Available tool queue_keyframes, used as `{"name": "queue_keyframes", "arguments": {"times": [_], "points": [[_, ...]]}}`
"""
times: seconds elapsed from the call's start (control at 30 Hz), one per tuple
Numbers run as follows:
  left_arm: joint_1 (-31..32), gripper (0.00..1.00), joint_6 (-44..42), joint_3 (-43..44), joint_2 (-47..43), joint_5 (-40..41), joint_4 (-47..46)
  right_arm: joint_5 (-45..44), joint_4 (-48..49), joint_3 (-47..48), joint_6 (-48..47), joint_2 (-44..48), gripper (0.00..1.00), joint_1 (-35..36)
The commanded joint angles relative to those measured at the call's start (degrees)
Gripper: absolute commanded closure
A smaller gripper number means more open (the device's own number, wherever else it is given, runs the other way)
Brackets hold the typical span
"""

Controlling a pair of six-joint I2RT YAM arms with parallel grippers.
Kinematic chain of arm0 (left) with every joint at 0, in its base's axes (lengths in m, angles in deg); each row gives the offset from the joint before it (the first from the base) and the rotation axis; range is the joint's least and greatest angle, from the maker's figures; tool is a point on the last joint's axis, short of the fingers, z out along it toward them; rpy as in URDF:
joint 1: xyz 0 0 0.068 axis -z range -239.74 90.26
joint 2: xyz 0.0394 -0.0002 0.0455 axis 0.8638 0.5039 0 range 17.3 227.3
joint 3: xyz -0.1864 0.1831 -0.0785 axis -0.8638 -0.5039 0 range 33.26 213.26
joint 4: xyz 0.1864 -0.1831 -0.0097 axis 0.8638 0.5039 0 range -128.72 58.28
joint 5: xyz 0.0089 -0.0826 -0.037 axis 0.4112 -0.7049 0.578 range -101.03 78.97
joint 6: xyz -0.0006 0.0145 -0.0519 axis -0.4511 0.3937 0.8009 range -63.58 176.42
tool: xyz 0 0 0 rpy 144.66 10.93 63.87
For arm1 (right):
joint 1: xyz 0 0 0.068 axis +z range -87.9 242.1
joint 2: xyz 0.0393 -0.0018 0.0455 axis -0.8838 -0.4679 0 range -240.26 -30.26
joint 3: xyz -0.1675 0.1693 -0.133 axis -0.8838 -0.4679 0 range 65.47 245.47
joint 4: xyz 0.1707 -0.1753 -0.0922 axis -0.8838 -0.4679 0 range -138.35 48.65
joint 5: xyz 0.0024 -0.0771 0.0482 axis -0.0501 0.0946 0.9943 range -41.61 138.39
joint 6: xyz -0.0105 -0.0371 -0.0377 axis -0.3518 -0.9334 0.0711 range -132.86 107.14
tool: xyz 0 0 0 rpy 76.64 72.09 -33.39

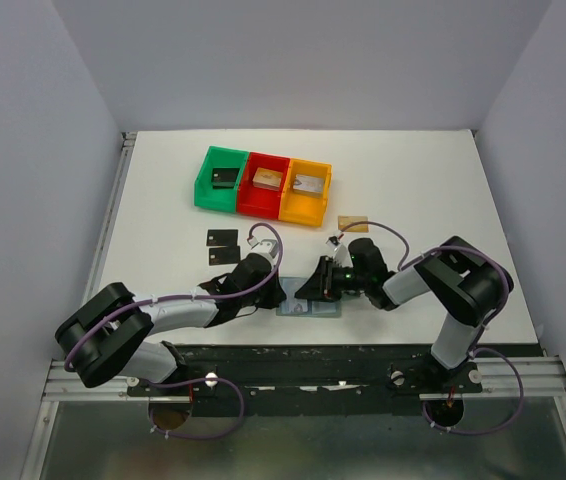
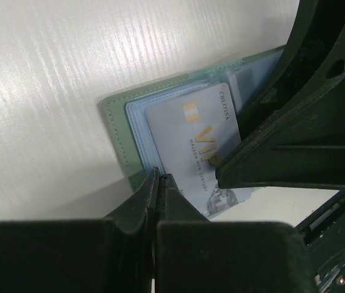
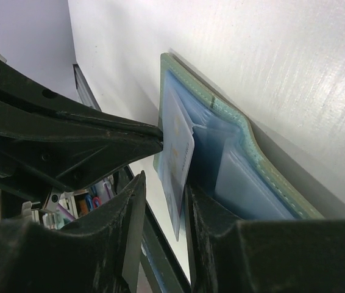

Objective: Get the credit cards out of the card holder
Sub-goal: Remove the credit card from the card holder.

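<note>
The grey-green card holder (image 1: pixel 308 306) lies open near the table's front edge, between my two grippers. My left gripper (image 2: pixel 158 178) is shut, its tips pressed on the holder's (image 2: pixel 114 119) near edge. A silvery-white credit card (image 2: pixel 192 137) marked VIP sticks partway out of a pale blue pocket. In the right wrist view this card (image 3: pixel 178 155) stands between the parted fingers of my right gripper (image 3: pixel 165 183); it leans on one finger, with a gap to the other. Two black cards (image 1: pixel 222 247) and a gold-tan card (image 1: pixel 352 223) lie loose on the table.
Green (image 1: pixel 220 180), red (image 1: pixel 265 185) and orange (image 1: pixel 307 190) bins stand in a row at the back, each holding a small piece. The left arm's finger (image 3: pixel 75 140) reaches across close to the right gripper. The table's black front rail (image 1: pixel 303 355) runs just in front of the holder.
</note>
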Motion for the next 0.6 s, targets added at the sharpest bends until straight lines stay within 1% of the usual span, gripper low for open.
{"name": "queue_keyframes", "arguments": {"times": [0.0,0.17,0.2,0.33,0.4,0.47,0.57], "points": [[-0.2,1.0,0.1,-1.1,1.8,-0.1,1.4,2.0,0.1,1.6,-0.9,-2.0,0.61,0.5],[-0.2,1.0,0.1,-1.1,1.2,0.0,1.9,1.8,-0.2,1.2,-1.0,-1.8,0.62,0.6],[-0.2,0.97,0.1,-0.9,0.8,0.2,2.6,1.5,-0.7,1.0,-1.4,-1.3,0.63,0.5],[-0.2,0.75,-0.3,-0.8,-1.7,1.5,4.7,0.7,-6.0,1.5,-4.5,1.4,0.63,0.4],[-0.3,0.69,-0.6,-0.6,-3.0,2.1,5.7,0.5,-7.6,1.6,-5.1,2.3,0.63,0.4],[-0.3,0.67,-0.9,-0.2,-3.9,2.8,6.7,0.1,-8.5,1.6,-5.4,2.8,0.63,0.5],[-0.4,0.67,-1.2,-0.2,-4.4,3.2,7.2,-0.1,-10.2,1.9,-6.3,3.7,0.63,0.6]]}}
